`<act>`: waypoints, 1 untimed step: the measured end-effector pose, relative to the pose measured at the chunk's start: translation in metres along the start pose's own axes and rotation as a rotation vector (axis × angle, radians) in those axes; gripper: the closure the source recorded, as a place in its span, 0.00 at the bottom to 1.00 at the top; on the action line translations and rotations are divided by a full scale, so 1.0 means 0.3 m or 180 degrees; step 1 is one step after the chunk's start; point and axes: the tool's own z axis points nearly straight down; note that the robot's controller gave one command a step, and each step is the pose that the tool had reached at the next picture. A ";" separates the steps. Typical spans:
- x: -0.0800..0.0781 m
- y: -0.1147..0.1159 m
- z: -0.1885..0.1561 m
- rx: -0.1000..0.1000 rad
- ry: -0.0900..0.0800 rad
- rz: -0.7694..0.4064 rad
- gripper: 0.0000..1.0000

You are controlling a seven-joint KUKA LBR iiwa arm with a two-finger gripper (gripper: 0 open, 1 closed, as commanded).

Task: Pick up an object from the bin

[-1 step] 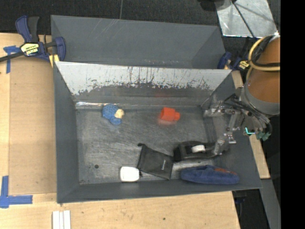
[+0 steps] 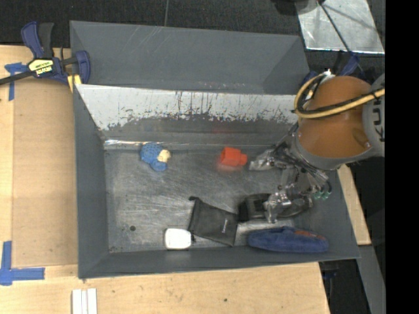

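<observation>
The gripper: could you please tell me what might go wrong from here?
The gripper is over a crowded corner: a small black piece, a flat black pouch and a long blue thing lie close together, so it may catch two or nudge one aside. It is also near the bin's right wall, which it might strike.

A blue toy [image 2: 154,156], orange block [image 2: 232,158] and white lump [image 2: 177,239] lie apart.

Wrist: rounded orange cover [image 2: 334,126], glossy. Yellow and black cables [image 2: 313,97] loop across its 10 o'clock edge. Gripper [image 2: 281,198] at the cover's 7 o'clock: silver metal and black parts, thin wiring exposed.
</observation>
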 end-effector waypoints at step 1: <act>-0.006 -0.035 0.023 0.0044 -0.0012 -0.0251 0.00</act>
